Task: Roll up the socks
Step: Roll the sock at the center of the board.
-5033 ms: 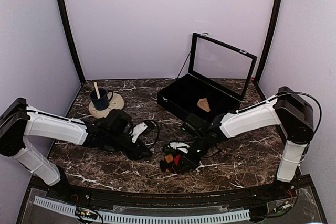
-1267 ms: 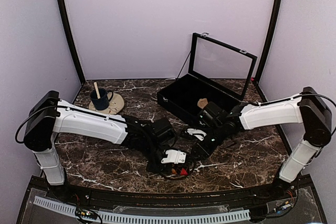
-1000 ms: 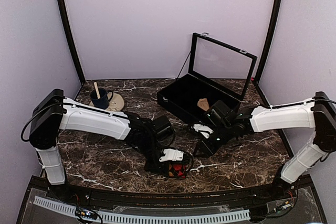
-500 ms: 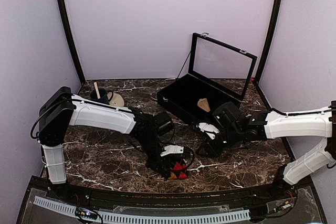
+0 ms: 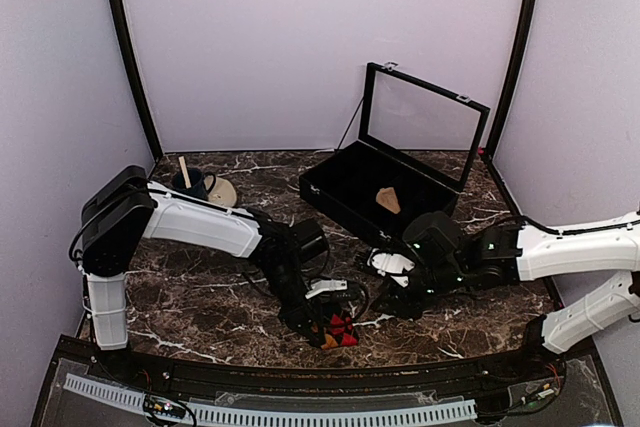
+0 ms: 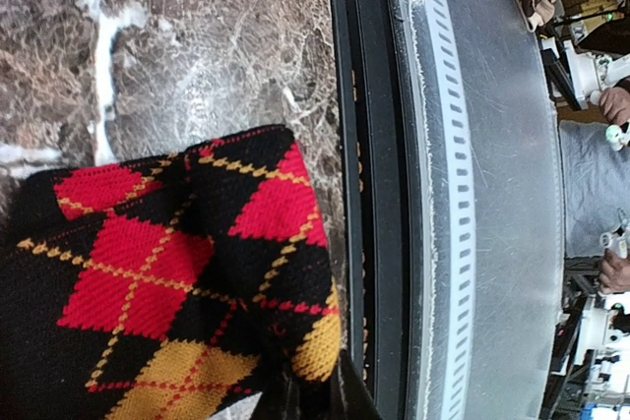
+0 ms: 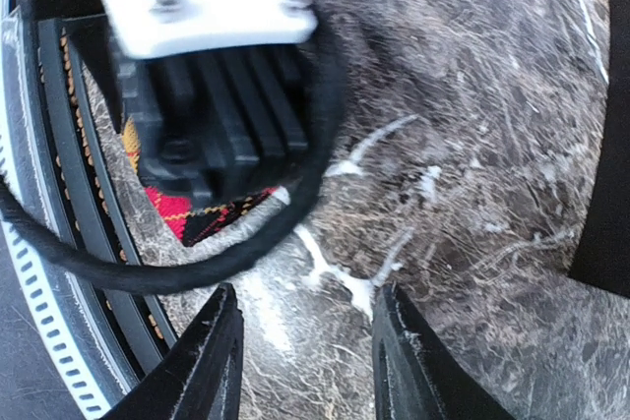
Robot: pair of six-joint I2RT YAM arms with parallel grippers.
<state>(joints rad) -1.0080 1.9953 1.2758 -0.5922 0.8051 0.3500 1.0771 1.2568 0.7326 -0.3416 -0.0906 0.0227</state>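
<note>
The argyle sock [image 5: 343,330], black with red and orange diamonds, lies bunched on the marble close to the front edge. It fills the lower left of the left wrist view [image 6: 167,282]. My left gripper [image 5: 322,325] is shut on its fabric; the dark fingertips [image 6: 345,402] pinch the sock's edge at the bottom of that view. My right gripper [image 5: 393,301] hovers open just right of the sock with only bare marble between its fingers [image 7: 221,361]. A strip of the sock [image 7: 202,215] shows under the left arm's wrist there. A tan-brown sock bundle [image 5: 387,199] lies in the black case.
An open black case [image 5: 340,187] with a glass lid [image 5: 425,112] stands at the back right. A blue mug [image 5: 192,188] holding a wooden stick sits on a round coaster at the back left. The black rail of the table's front edge [image 6: 369,194] runs right beside the sock.
The left arm's upper links have swung right while its gripper has closed on the argyle sock. The right arm has moved right, and its gripper has risen.
</note>
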